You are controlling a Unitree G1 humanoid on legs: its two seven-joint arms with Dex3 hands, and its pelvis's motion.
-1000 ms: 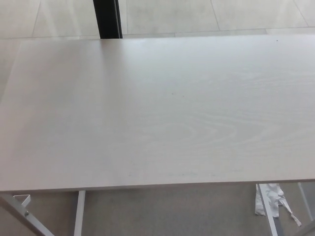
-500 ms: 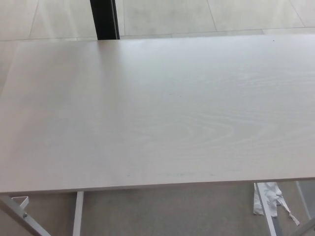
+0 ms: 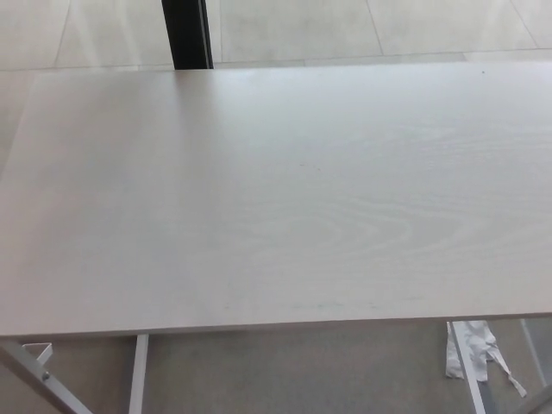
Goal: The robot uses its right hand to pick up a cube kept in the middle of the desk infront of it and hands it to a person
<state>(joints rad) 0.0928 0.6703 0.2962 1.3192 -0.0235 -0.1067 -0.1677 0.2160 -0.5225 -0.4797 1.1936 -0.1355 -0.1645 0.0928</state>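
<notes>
Nothing on the desk itself had moved since the earlier frames; only the whole view had drifted a little sideways, the dark post at the far edge sitting slightly left of, then back near, its first place, which read as camera motion.

At 6 o'clock, below the near edge: grey floor [image 3: 302, 371]. At 7 o'clock, white metal desk legs [image 3: 138, 375]. At 5 o'clock, a crumpled white scrap [image 3: 474, 349] lay on the floor beside another leg.

Desk [image 3: 276, 198]: pale wood-grain top, filling the centre from 9 to 3 o'clock. No cube was visible on it, centre included.

At 11 o'clock, beyond the far edge, a black upright post [image 3: 187, 33] stood against pale floor tiles [image 3: 345, 26].

Neither robot hand appeared in the head view, so finger state could not be told for left or right.
</notes>
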